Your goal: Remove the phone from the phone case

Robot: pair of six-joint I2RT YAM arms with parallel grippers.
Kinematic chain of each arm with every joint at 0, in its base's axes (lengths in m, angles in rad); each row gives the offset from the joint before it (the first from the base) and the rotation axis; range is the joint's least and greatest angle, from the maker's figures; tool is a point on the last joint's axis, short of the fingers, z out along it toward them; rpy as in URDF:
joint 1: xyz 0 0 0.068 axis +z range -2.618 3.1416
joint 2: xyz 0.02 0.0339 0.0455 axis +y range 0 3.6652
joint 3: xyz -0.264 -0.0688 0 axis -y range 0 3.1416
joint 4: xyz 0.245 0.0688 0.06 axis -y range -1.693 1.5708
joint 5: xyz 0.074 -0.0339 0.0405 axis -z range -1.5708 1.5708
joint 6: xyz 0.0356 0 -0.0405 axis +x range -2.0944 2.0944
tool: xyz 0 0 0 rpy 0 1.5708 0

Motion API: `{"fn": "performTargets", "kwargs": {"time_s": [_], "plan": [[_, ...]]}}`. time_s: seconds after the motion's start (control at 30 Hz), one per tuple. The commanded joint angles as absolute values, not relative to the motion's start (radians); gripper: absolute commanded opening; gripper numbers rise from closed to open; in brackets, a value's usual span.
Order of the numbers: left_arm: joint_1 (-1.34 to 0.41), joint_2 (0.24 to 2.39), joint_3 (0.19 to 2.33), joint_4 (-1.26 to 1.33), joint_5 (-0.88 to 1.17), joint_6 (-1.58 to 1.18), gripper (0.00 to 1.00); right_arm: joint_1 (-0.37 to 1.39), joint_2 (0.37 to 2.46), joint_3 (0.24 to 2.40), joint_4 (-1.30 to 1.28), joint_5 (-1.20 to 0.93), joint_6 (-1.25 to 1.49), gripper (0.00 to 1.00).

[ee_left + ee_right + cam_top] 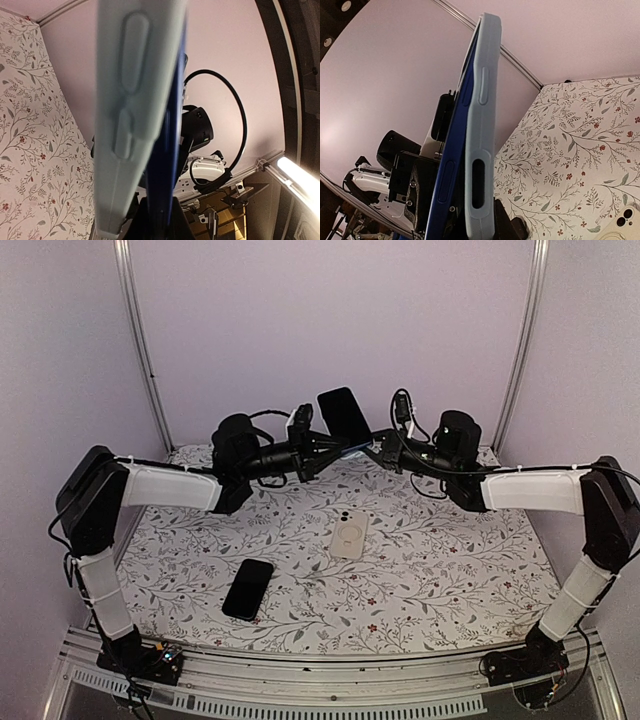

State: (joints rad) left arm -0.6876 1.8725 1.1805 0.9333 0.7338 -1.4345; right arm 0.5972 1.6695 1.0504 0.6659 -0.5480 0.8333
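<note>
Aloft over the far middle of the table [450, 570], the case [482, 125] holds the phone [343, 415]. In both wrist views the phone's blue edge runs alongside the pale grey-blue rim of the case. Whether that edge has lifted from the rim I cannot tell.

The left gripper [328, 447] comes in from the left and the right gripper [368, 447] from the right. They meet at the lower end of the case, the left pressed closed on the phone and the right on the case. The phone rises above them. Both wrist cameras look along its side, with button bumps on the case showing in the left view and a button bump and a slot in the right view.

The phone's long axis stands nearly upright, with the top leaning a little to the left in the top view. Its lower end is in the left gripper and its dark screen faces back toward the arm bases.

Two other phones lie flat on the table. A cream phone [349, 534] rests back up near the centre, with its camera lenses at the far end. A black phone [248, 588] lies nearer the left arm's base, well apart from the grippers.
</note>
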Motion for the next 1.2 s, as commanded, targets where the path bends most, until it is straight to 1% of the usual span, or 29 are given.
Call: {"fn": "performTargets", "kwargs": {"time_s": [0.0,0.3,0.7,0.83,1.0,1.17], "plan": [[-0.694,1.838,1.236,0.841,0.807,-1.312,0.0,0.575,1.623,1.072,0.569,-0.454,0.767,0.0],[-0.704,1.792,1.296,0.564,0.834,-1.105,0.0,0.533,1.578,1.085,0.406,-0.313,0.673,0.0],[-0.698,1.775,1.317,0.386,0.8,-0.982,0.0,0.481,1.522,1.075,0.256,-0.215,0.613,0.0],[-0.669,1.766,1.317,0.263,0.764,-0.904,0.0,0.457,1.508,1.059,0.172,-0.184,0.594,0.0],[-0.605,1.76,1.307,0.078,0.72,-0.775,0.0,0.406,1.471,0.986,0.099,-0.16,0.576,0.0],[-0.549,1.779,1.289,-0.027,0.726,-0.693,0.0,0.334,1.457,0.924,0.029,-0.168,0.562,0.0]]}}
